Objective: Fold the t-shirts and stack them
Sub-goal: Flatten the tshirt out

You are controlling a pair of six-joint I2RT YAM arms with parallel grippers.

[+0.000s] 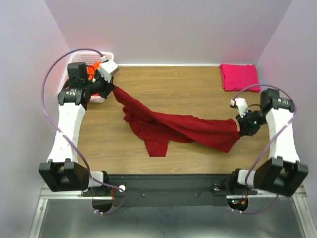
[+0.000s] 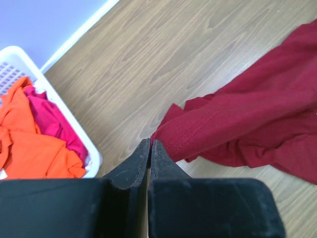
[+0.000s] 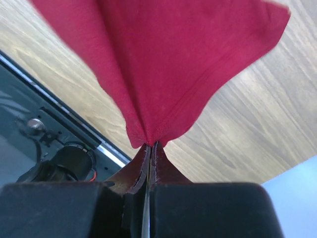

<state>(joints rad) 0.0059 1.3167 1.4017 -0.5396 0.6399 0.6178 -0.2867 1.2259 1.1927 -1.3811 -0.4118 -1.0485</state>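
A dark red t-shirt (image 1: 171, 126) hangs stretched between my two grippers, sagging onto the wooden table in the middle. My left gripper (image 1: 114, 89) is shut on one edge of it near the basket; the left wrist view shows its tips (image 2: 150, 144) pinching the shirt's hem (image 2: 237, 124). My right gripper (image 1: 241, 128) is shut on the other end, where the cloth (image 3: 163, 64) bunches into the closed tips (image 3: 150, 145). A folded magenta-pink t-shirt (image 1: 239, 77) lies at the far right corner. An orange shirt (image 2: 29, 148) and a pink shirt (image 2: 52, 119) lie in the basket.
The white lattice basket (image 1: 101, 57) stands at the far left corner, its rim (image 2: 54, 106) close to my left gripper. The table's near edge and black rail (image 3: 64, 124) run between my right gripper and my base. Walls enclose the table on three sides.
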